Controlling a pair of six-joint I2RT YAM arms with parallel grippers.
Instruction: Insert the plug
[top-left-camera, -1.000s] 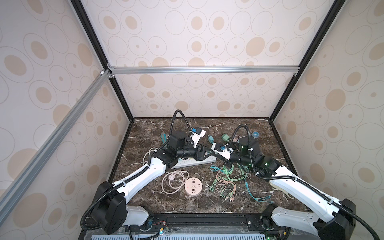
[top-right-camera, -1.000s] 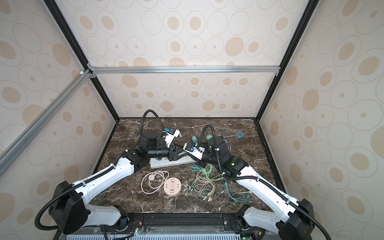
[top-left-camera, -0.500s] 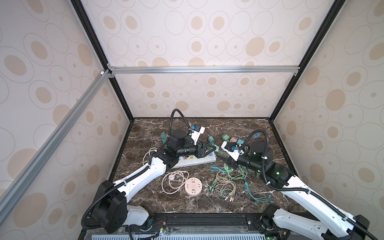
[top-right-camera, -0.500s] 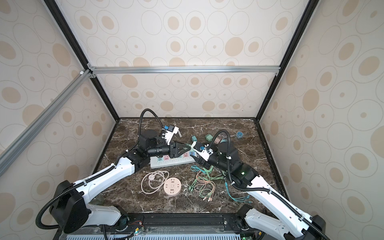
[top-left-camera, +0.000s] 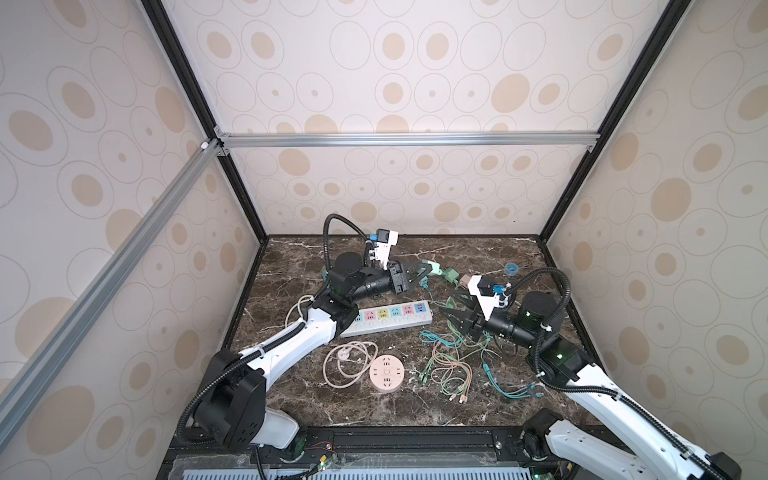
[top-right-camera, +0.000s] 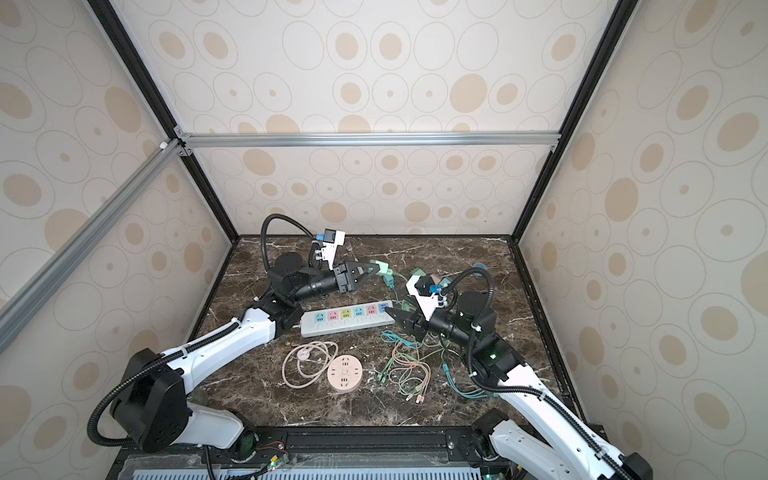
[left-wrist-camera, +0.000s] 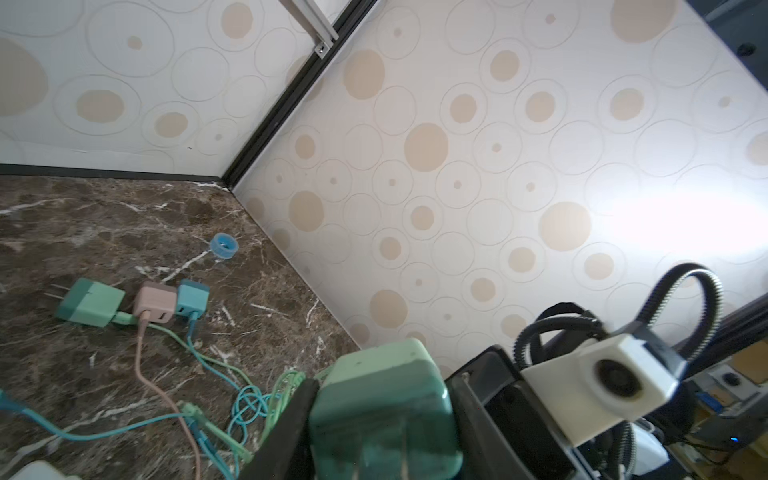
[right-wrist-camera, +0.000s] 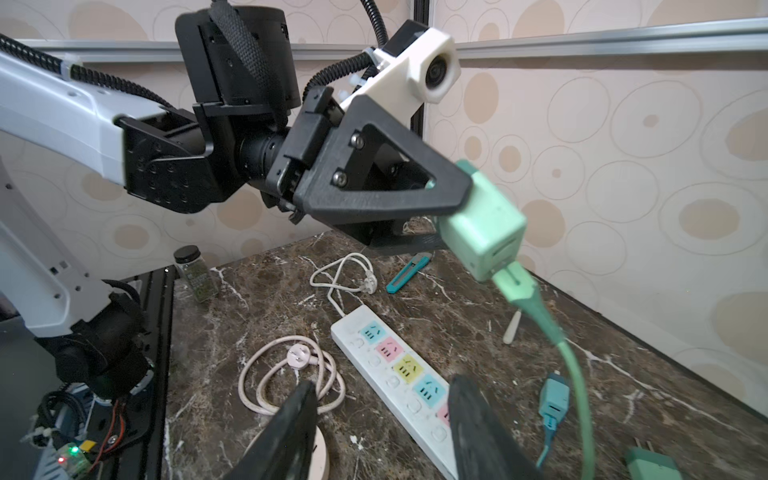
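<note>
A mint-green plug (left-wrist-camera: 382, 399) with a green cable hangs in the air, with my left gripper (left-wrist-camera: 384, 419) shut on it. In both top views this left gripper (top-left-camera: 427, 269) (top-right-camera: 375, 266) holds the plug (top-left-camera: 434, 267) (top-right-camera: 385, 267) above the table, behind the far right end of the white power strip (top-left-camera: 390, 319) (top-right-camera: 347, 319). In the right wrist view the plug (right-wrist-camera: 482, 226) sticks out past the left fingers (right-wrist-camera: 440, 195), its cable trailing down. My right gripper (right-wrist-camera: 382, 428) (top-left-camera: 451, 313) (top-right-camera: 392, 313) stands open and empty, high over the strip's (right-wrist-camera: 395, 372) right end.
A round pink socket (top-left-camera: 387, 372) and a coiled pink cord (top-left-camera: 345, 361) lie in front of the strip. Tangled thin cables (top-left-camera: 453, 365) cover the right middle. Spare adapters (left-wrist-camera: 89, 303) and a blue tape roll (top-left-camera: 511, 270) lie at the back right; a utility knife (right-wrist-camera: 409, 272) and a jar (right-wrist-camera: 195, 272) at the left.
My right gripper has opened, let go near the plug and drawn back and slightly up, over the right end of the strip. The left gripper has lifted the plug up and toward the back.
</note>
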